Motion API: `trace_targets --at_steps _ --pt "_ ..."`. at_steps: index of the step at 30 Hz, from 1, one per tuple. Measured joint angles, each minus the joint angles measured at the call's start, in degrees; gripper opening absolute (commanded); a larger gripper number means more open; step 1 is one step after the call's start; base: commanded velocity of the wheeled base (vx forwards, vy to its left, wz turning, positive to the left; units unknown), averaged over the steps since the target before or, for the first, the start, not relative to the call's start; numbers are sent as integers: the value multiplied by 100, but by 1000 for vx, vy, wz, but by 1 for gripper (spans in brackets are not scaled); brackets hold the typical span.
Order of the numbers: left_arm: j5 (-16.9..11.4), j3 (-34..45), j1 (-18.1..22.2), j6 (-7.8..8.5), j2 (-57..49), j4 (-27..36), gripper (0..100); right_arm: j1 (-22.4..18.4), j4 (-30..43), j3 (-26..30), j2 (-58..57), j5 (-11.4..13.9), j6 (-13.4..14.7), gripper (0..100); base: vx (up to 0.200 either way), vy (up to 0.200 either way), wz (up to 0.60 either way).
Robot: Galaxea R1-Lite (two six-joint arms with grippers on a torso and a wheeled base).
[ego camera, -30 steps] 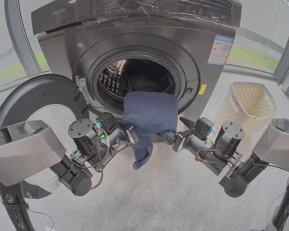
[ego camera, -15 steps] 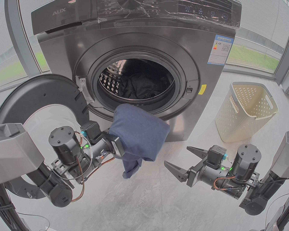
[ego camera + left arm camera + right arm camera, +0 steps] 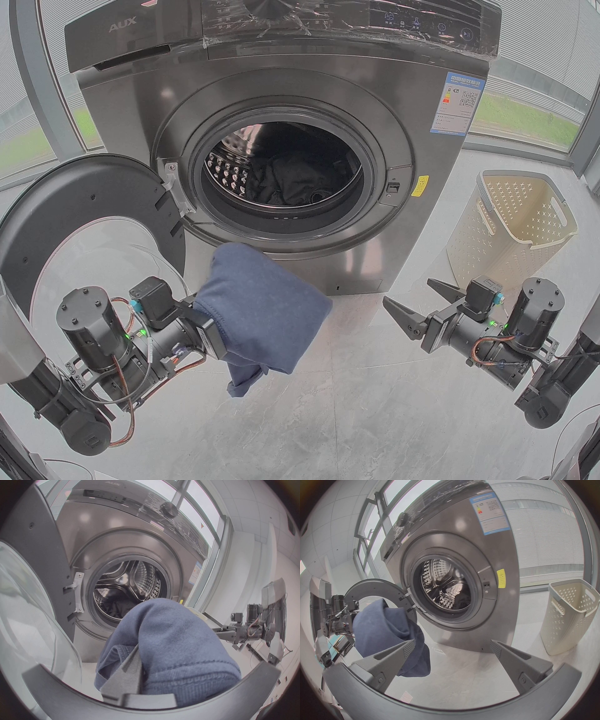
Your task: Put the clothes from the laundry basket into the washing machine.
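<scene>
- L gripper (image 3: 209,332) is clamped on a blue garment (image 3: 269,306). The cloth is draped over the fingers and hides most of them. The left wrist view shows one grey finger (image 3: 129,670) pressed against the fabric.
- The garment hangs in a bunch off the floor (image 3: 350,412), w/ a loose end dangling underneath. It sits low in front of the washing machine (image 3: 350,81), below the port's lower rim and toward the robot's left.
- R gripper (image 3: 414,299) is spread wide and holds nothing, touching nothing. In the right wrist view its two fingers stand well apart, pointing at the machine's front panel.
- R gripper hovers above the floor, well apart from the garment and near the laundry basket (image 3: 519,225).
- The basket is cream plastic w/ perforated walls. It stands tilted on the floor just beside the machine's right corner.
- The machine door (image 3: 81,200) is swung fully open to the robot's left, w/ its glass bowl facing out. It sits close behind the L arm.
- The round port is open. Dark clothes (image 3: 294,178) lie inside the steel drum.
</scene>
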Motion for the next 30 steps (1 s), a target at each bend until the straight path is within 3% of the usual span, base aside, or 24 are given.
trace_targets --at_steps 5,9,21,30 --pt "2 55 61 -199 -157 -4 0 -50 0 -23 -12 -9 2 100 0 0 0" --pt "-1 88 71 -202 -213 0 0 -41 0 -26 -15 -9 2 100 0 0 0" --pt "-1 160 74 -172 -216 0 0 -20 -2 -15 -11 -9 2 100 200 0 0" --pt "0 163 71 -172 -188 0 0 13 -2 -4 7 -9 9 100 0 0 0"
